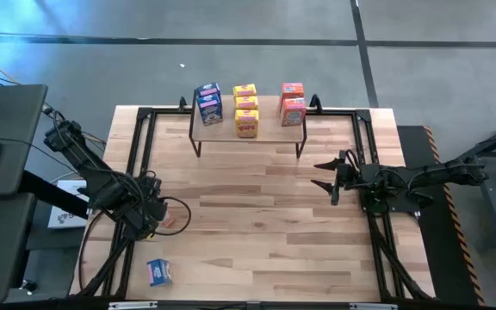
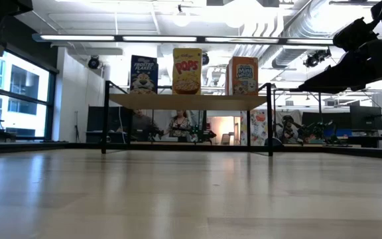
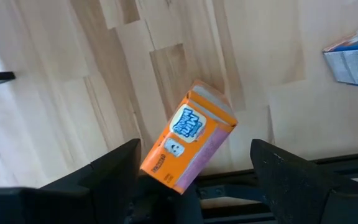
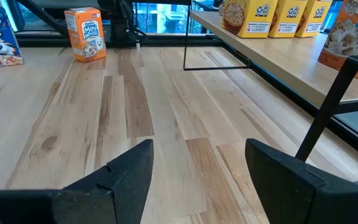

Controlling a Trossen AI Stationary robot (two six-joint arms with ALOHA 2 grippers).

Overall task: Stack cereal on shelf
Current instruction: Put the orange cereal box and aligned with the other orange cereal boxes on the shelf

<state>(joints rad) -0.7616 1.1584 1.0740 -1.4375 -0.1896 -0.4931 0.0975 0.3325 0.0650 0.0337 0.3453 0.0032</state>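
Note:
The shelf (image 1: 248, 129) stands at the table's far middle, and on its wooden top stand blue (image 1: 209, 103), yellow (image 1: 246, 109) and orange-red (image 1: 293, 103) cereal boxes. At the table's left an orange cereal box (image 3: 188, 146) stands on its base. My left gripper (image 3: 194, 148) hangs above it, pointing down and open, one finger on either side of the box and clear of it. A blue cereal box (image 1: 159, 272) sits near the front left corner. My right gripper (image 1: 317, 174) waits open at the right, pointing level across the table.
A black metal frame (image 1: 136, 146) runs along the table's left, right and far edges. The wide middle of the wooden table (image 1: 257, 224) lies between the two arms. Beyond the table the low view shows a room with desks and screens.

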